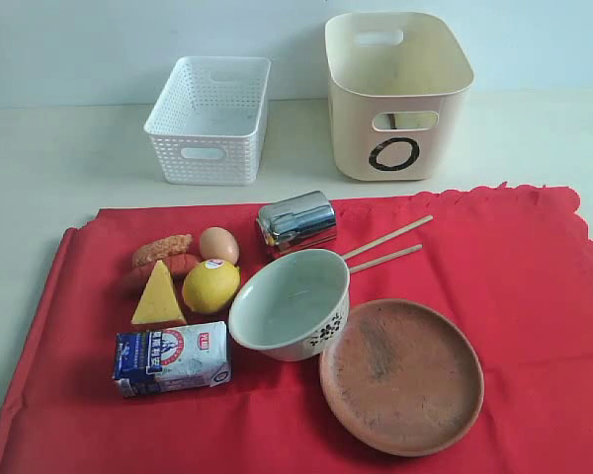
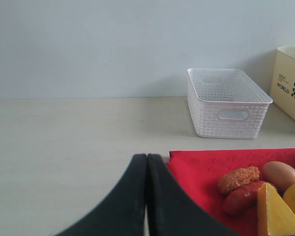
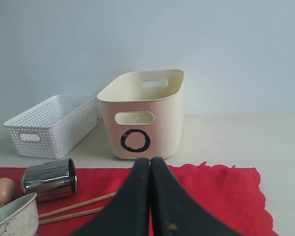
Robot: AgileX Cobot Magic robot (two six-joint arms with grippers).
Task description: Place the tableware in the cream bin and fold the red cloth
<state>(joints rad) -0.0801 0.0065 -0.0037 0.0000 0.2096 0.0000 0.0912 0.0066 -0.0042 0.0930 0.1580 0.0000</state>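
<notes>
The red cloth (image 1: 514, 267) lies spread flat on the table. On it a steel cup (image 1: 296, 223) lies on its side, with two wooden chopsticks (image 1: 387, 247) to its right. A pale bowl (image 1: 290, 303) with a dark flower print stands in the middle, and a brown clay plate (image 1: 401, 375) sits to its right. The cream bin (image 1: 395, 94) with the black ring stands behind the cloth. Neither arm shows in the exterior view. My left gripper (image 2: 146, 157) is shut and empty near the cloth's corner (image 2: 206, 164). My right gripper (image 3: 150, 160) is shut and empty, facing the cream bin (image 3: 142, 113), above the cloth (image 3: 216, 196).
A white perforated basket (image 1: 211, 118) stands left of the cream bin. Food lies on the cloth's left part: sausages (image 1: 161, 259), an egg (image 1: 218, 244), a lemon (image 1: 211, 284), a cheese wedge (image 1: 158, 294) and a milk carton (image 1: 172, 357).
</notes>
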